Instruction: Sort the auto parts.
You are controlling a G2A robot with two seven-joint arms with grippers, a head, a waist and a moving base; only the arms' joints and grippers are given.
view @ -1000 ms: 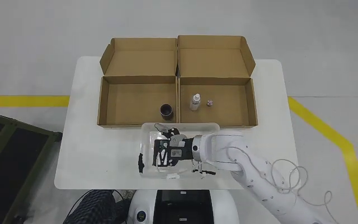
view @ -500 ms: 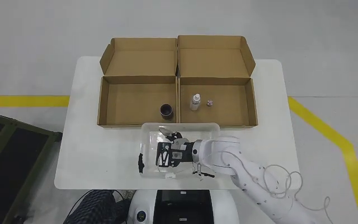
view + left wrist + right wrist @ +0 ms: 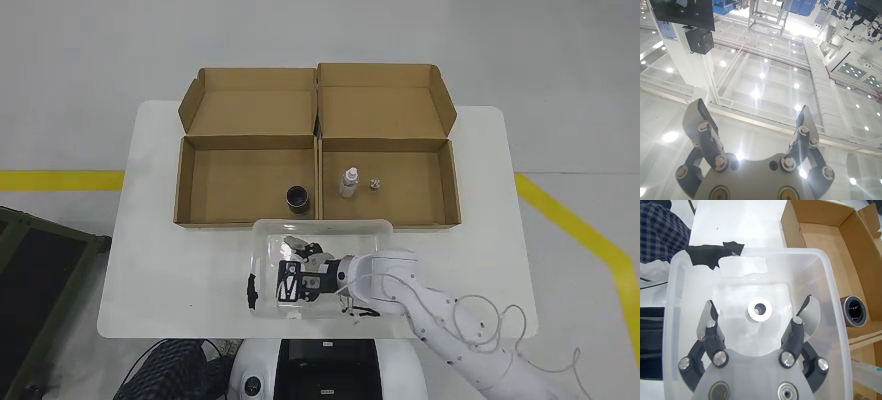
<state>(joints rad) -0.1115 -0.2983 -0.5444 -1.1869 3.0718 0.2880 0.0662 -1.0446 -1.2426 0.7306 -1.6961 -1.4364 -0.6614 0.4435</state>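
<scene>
A clear plastic bin (image 3: 320, 223) sits at the table's front edge, and my right gripper (image 3: 291, 281) hangs inside it. In the right wrist view this gripper (image 3: 761, 303) is open, its fingers on either side of a white ring-shaped part (image 3: 760, 311) that lies on the bin floor (image 3: 745, 289), not touching it. A dark cylindrical bearing (image 3: 298, 198) stands in the left cardboard box (image 3: 240, 180). The right cardboard box (image 3: 400, 185) holds a small white bottle (image 3: 348, 181) and a tiny metal part (image 3: 375, 183). My left gripper (image 3: 752, 105) is open, empty and pointed at the ceiling.
Black tape (image 3: 710, 253) sticks to the bin's rim. Both boxes stand just behind the bin with their lids (image 3: 320, 98) folded back. The bearing (image 3: 854, 311) sits close to the bin's wall. Checked cloth (image 3: 660, 232) lies off the table's front.
My right gripper has shifted slightly toward the table's front and deeper into the bin, staying open. The parts in the boxes have not moved.
</scene>
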